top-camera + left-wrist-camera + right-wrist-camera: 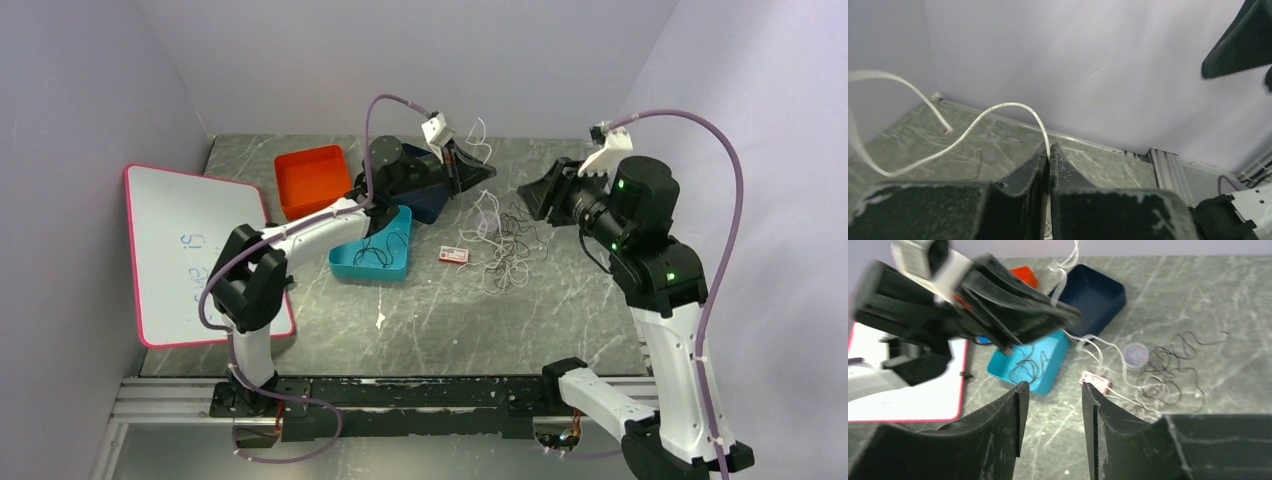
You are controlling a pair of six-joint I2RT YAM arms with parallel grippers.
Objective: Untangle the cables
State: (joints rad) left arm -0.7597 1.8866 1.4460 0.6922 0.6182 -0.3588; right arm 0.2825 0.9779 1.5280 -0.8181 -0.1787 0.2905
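Pinching a white cable [1013,105] right at the tips of the left gripper [1049,150], clamped fully shut on the strand. Hangs high over the dark blue bin [425,205], toward the back of the table [420,330]. Trails one loop off toward the rear wall and another length down into the tangle [505,250], which lies on the marble between the two arms. Looks like white line mixed with black strands [1173,370] down there, loosely knotted, just beside a small red-and-white tag [454,255].

Facing it from the other side with the right gripper [530,195], parted a moderate way, gripping nothing, poised above the pile. Counting one black cable [372,255] already curled in the teal bin [340,268], so probably partway through the job.

Reading this step as drawing the white line clear of the black. Best to lift slow and steady, watching for the heap rising as one lump. Bring the right gripper down onto a black loop to pin it, well apart from the white line, then pull away with the left. Ease off at any sign of the tag or the whole heap dragging along. Mind that thin fingertip hold too: could slip free under a sharp tug.
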